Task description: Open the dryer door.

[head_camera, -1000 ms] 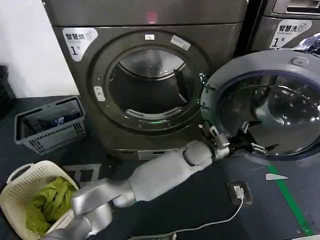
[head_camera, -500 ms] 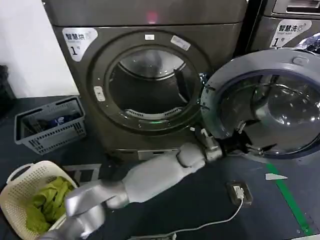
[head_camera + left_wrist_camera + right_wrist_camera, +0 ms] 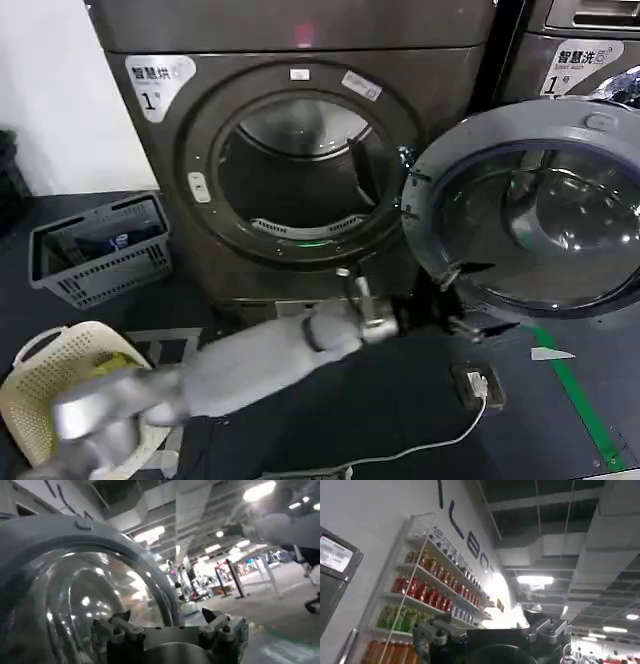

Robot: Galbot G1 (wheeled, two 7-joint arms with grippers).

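Observation:
The dryer (image 3: 300, 30) stands ahead, its round drum opening (image 3: 300, 170) uncovered. The dryer door (image 3: 520, 125) is swung wide open to the right, showing its grey inner ring and bulging glass (image 3: 545, 235). My left arm reaches across from the lower left. The left gripper (image 3: 462, 300) hangs open just below the door's lower left edge, with nothing between its fingers. In the left wrist view the left gripper (image 3: 167, 617) stands open close before the door glass (image 3: 75, 605). The right gripper (image 3: 487, 622) is open and held away, pointing at a wall of shelves.
A grey basket (image 3: 100, 245) and a cream basket (image 3: 30, 350) holding green cloth sit on the floor at the left. A second machine (image 3: 580, 50) stands behind the open door. A power adapter with a white cable (image 3: 475, 385) and green floor tape (image 3: 585, 410) lie at the right.
My left arm has drawn back to the left and down, taking the open gripper off the door's inner glass. The door stays swung open.

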